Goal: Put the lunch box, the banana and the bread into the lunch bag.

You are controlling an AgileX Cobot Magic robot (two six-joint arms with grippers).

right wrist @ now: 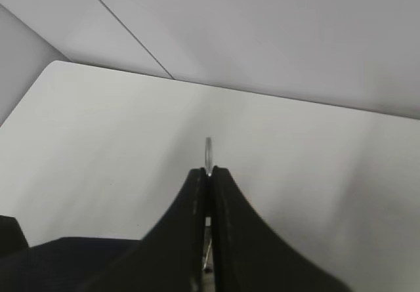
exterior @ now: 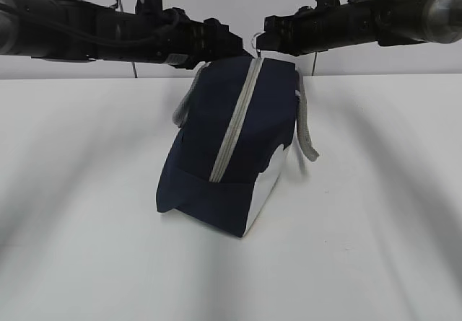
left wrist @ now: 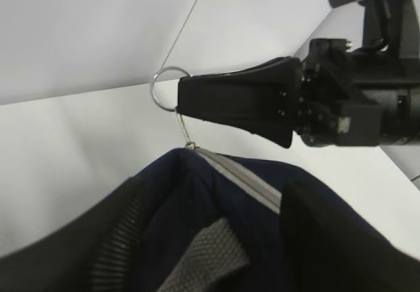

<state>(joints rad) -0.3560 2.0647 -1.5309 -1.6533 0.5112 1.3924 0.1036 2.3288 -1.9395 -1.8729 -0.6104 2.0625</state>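
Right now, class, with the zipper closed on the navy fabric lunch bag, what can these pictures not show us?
- Contents of the navy fabric lunch bag: every view, hidden by the closed grey zipper.
- Left gripper's jaw setting: left wrist view, dark, blurred, cut off by the bottom edge.
- Bag's far side: exterior view, facing away from the camera.
- Metal pull ring: right wrist view, edge-on between the shut right gripper.

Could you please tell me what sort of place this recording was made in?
Probably a lab or robot test bench rather than a home: a bare white table against a plain pale wall, with only the lunch bag on it and two black robot arms reaching in over it.
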